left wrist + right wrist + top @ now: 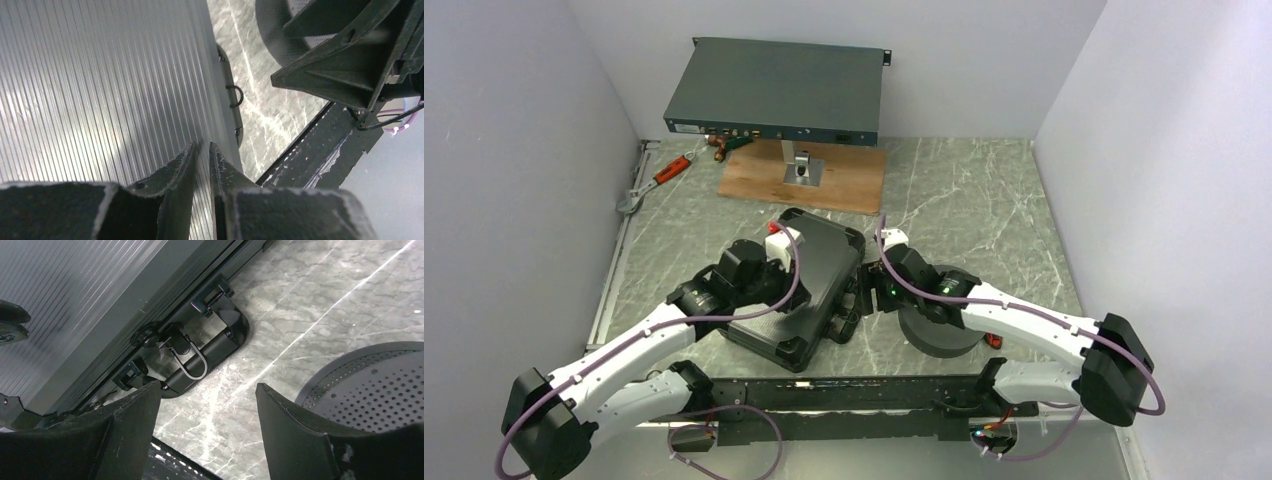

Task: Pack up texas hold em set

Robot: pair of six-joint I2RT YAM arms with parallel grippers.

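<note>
Right wrist — briefcase handle edge, bare table beside

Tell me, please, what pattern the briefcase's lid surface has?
Fine parallel ribs on a grey panel of the briefcase, clearest in the left wrist view.

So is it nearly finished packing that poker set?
Close, it seems. The black briefcase lies shut, with no chips or cards visible outside. The left tool, nearly closed, rests over its ribbed lid; the right tool, open, hovers by the handle. A small red piece beside the round grey bin may remain.
</note>
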